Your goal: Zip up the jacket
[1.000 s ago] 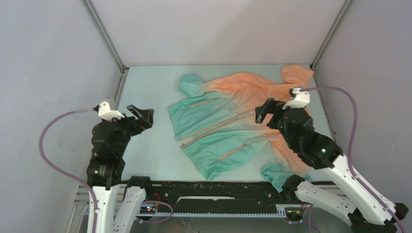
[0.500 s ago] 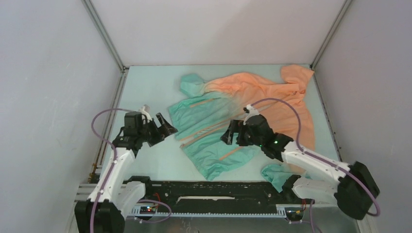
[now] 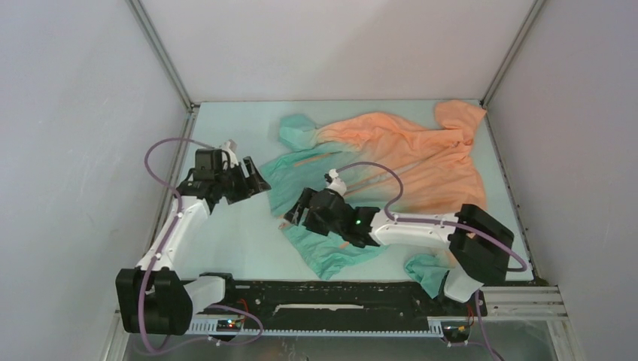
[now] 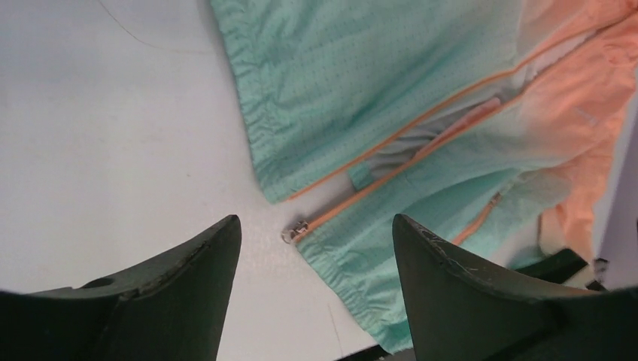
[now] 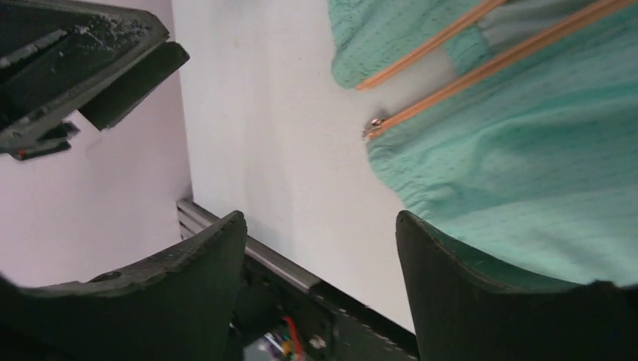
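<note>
A pale surface (image 3: 226,248) is covered over its far and right part by the jacket (image 3: 406,150), which is spread out flat with some wrinkles. The jacket is orange at the hood (image 3: 459,116) and shoulders, in the far right corner. It fades to teal at the hem, which is turned toward the left and near side. One teal cuff (image 3: 425,269) is seen at the jacket's near right edge. The front is not closed: the two hem corners lie apart, and pale lining is shown between the front edges.

The left arm (image 3: 177,229) is stretched out on the jacket's left side. The right arm (image 3: 417,226) is laid low across the jacket's near teal panel. The left gripper (image 3: 256,184) is held just left of the hem, above bare surface, with its fingers spread apart and nothing between them. The right gripper (image 3: 295,214) is held at the hem's near corner, its fingers likewise spread wide and clamped on nothing. No cloth is touched by it.

The orange zipper (image 4: 376,189) is seen running along the jacket's near front edge, from the hem toward the orange part. Its small metal pull (image 4: 295,232) is found at the very bottom of that edge. It rests on the surface just off the hem corner and is gripped by neither gripper.
</note>
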You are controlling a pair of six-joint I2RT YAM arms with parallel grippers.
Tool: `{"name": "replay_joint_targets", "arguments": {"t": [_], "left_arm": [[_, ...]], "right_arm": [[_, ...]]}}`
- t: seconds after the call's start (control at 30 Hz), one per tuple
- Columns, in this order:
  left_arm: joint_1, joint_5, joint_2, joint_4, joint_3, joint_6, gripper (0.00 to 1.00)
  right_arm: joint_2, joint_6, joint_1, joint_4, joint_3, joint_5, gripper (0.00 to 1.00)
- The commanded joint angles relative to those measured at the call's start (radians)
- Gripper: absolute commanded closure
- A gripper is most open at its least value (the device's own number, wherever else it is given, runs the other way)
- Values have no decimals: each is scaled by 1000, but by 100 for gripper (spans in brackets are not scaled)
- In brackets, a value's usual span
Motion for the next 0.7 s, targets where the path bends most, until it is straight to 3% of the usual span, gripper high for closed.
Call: {"name": "replay_joint_targets", "arguments": {"t": [0.0, 0.07, 0.33, 0.5, 0.67], "left_arm": [[-19, -148, -59, -18, 43, 102, 23], [-18, -172, -90, -32, 47, 119, 24], [-22, -277, -334, -14, -1, 127, 24], [-45, -242, -351, -2, -6, 117, 25], [-56, -216, -344, 0, -7, 111, 26]], "right_arm": [[100, 258, 65, -195, 173, 211, 29], [163, 354, 80, -337, 271, 235, 31], [330, 495, 117, -573, 508, 295, 33], [425, 547, 120, -692, 628, 299, 41], [516, 569, 119, -790, 741, 302, 41]]}}
